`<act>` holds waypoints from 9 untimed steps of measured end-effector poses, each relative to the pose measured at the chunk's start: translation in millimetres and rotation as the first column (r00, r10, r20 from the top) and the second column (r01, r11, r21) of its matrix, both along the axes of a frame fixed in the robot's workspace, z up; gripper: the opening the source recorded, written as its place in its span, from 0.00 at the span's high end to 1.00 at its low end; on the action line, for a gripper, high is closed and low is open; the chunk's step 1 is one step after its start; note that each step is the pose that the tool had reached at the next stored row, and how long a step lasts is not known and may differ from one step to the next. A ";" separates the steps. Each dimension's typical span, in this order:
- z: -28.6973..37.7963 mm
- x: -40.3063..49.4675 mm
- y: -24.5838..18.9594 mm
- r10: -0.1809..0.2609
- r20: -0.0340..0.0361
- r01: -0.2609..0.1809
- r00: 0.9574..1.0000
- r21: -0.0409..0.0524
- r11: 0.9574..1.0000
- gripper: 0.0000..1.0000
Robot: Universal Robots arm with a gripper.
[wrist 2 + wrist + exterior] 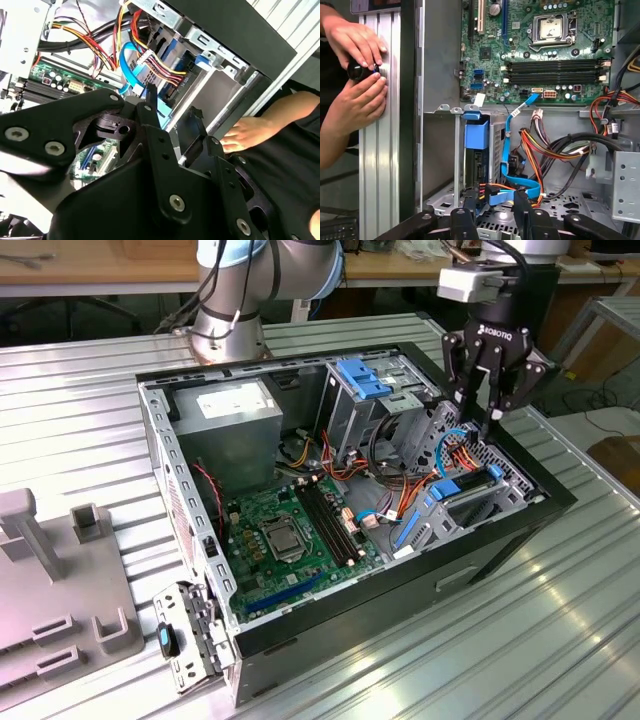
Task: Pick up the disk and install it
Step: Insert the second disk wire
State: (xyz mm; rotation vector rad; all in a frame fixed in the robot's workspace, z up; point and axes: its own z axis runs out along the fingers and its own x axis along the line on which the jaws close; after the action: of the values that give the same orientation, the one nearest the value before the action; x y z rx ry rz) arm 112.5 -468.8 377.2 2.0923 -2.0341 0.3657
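Note:
The disk (468,486), dark with bright blue rails, sits on edge inside the drive cage at the exterior view's right end of the open computer case (190,490). In the first wrist view the disk (477,150) stands in its slot with a blue cable and coloured wires running to its near end. My gripper (492,416) hangs just above that cage, open and empty. Its two black fingers (470,207) straddle the disk's cabled end, not touching it. In the second wrist view the gripper (172,111) stands over the cage's blue parts.
A person's hands (355,55) grip a dark knob on the table beside the case wall; both hands are well away from my fingers. Bundled wires (560,150), the motherboard (290,530), power supply (230,420) and a paler blue bracket (362,380) crowd the case. A grey fixture (60,590) sits left.

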 end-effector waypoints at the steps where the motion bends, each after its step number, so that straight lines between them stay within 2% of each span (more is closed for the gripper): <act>1: -1.8 0.0 0.4 0.000 0.000 0.000 1.000 0.000 1.000 0.56; 3: -2.8 0.0 0.4 0.000 0.002 0.000 1.000 -0.009 1.000 0.56; 4: -3.3 0.0 0.5 0.000 0.003 0.000 1.000 -0.018 1.000 0.56; 6: -4.9 -0.1 0.4 0.000 0.004 0.000 1.000 -0.030 1.000 0.56; 9: -6.3 -0.8 0.9 0.000 0.005 0.000 1.000 -0.031 1.000 0.56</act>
State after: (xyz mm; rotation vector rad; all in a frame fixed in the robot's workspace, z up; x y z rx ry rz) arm 111.7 -467.9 370.9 2.0755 -2.0183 0.3995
